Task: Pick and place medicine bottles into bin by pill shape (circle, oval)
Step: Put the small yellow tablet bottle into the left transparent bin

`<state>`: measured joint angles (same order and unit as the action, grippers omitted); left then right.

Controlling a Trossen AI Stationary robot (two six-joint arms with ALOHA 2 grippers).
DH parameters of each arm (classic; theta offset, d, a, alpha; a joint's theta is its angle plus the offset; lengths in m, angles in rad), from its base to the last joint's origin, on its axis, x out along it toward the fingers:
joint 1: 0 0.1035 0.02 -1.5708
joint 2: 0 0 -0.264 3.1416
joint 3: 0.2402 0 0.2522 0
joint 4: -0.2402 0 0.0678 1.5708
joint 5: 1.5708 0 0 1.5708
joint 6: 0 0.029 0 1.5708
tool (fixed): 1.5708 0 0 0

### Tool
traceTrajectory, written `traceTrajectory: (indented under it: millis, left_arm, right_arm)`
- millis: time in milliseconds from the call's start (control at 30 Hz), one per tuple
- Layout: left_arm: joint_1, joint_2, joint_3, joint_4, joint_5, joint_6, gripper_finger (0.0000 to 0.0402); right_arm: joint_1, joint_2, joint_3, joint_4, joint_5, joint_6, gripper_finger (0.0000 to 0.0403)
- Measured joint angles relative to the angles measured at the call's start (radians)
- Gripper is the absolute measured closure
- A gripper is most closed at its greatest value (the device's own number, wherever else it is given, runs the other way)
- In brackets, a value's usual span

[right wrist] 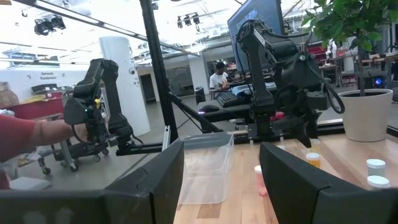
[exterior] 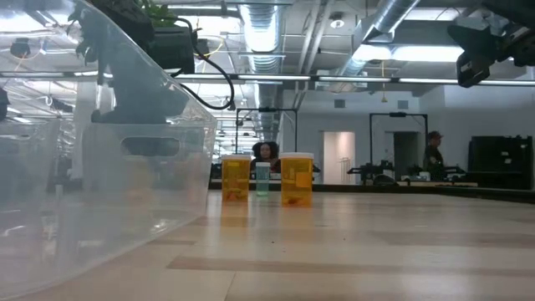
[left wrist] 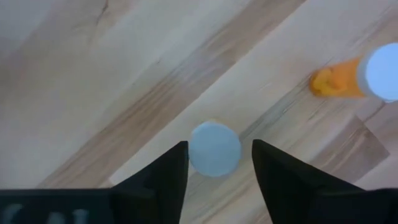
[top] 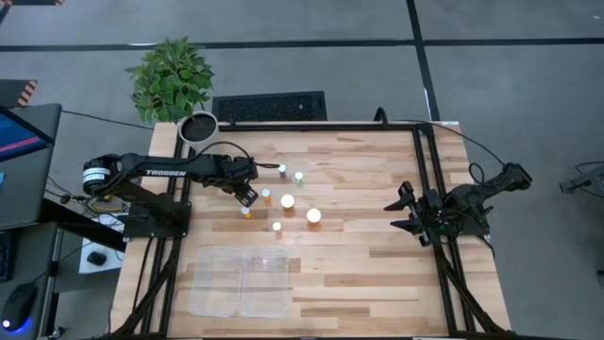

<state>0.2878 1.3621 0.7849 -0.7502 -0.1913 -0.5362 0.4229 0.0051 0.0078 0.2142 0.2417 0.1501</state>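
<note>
Left pincer [left wrist: 214, 163] released, fingers straddling a white-capped bottle [left wrist: 214, 148] standing on the bench [top: 359, 274]; another orange bottle [left wrist: 348, 79] at 2 o'clock from it. Remaining bottles [top: 313, 216] cluster bench-centre. Clear bin [top: 238, 280] at 6 o'clock of the cluster. Right pincer [top: 404, 212] parked at the 3 o'clock edge, fingers apart, holding nothing

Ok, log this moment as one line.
left gripper: open, above white-capped bottle | right gripper: open, idle at table's right | bin: no bottles visible
</note>
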Motion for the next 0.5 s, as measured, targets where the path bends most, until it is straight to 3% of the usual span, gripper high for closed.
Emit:
traceTrajectory:
  millis: [333, 500]
  left_arm:
    - [0.0, 0.0, 0.0, 0.0, 0.019, 0.003, 0.0293]
    - [0.0, 0.0, 0.0, 0.0, -0.003, 0.005, 0.0296]
  right_arm:
    - [0.0, 0.0, 0.0, 0.0, 0.0, 0.0, 0.0177]
    - [0.0, 0.0, 0.0, -0.005, 0.0, 0.0, 0.0177]
